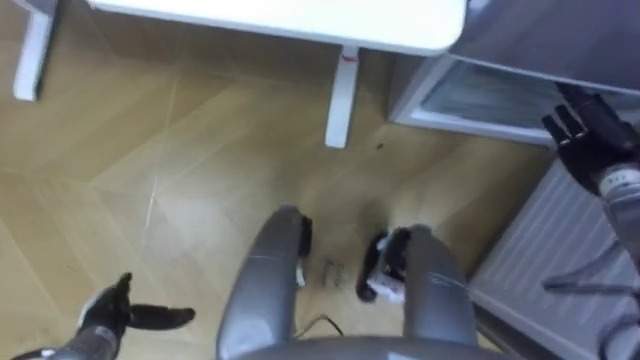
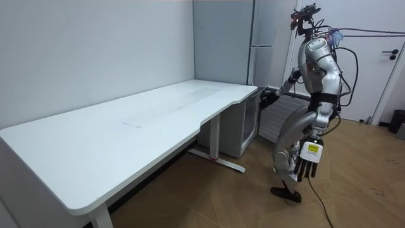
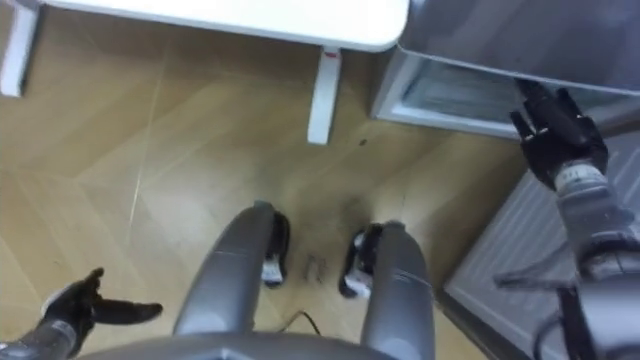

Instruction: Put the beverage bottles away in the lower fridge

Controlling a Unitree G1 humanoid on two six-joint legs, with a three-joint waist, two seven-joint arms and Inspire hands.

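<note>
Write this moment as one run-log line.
stance: standing beside white desk, facing open grey lower fridge | left hand: open, empty, low | right hand: open, empty, at fridge opening

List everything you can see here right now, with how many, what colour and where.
Desk: one, white, ahead to the robot's left.
Fridge: one, grey, ahead to its right, beside the desk.
Fridge door: one, pale inside, lower one, swung open.
Room door: one, white, room view's right.
Floor: wooden, light brown.
Left hand: black, open, low at its side.
Right hand: black, open, raised at the fridge's open lower compartment.
</note>
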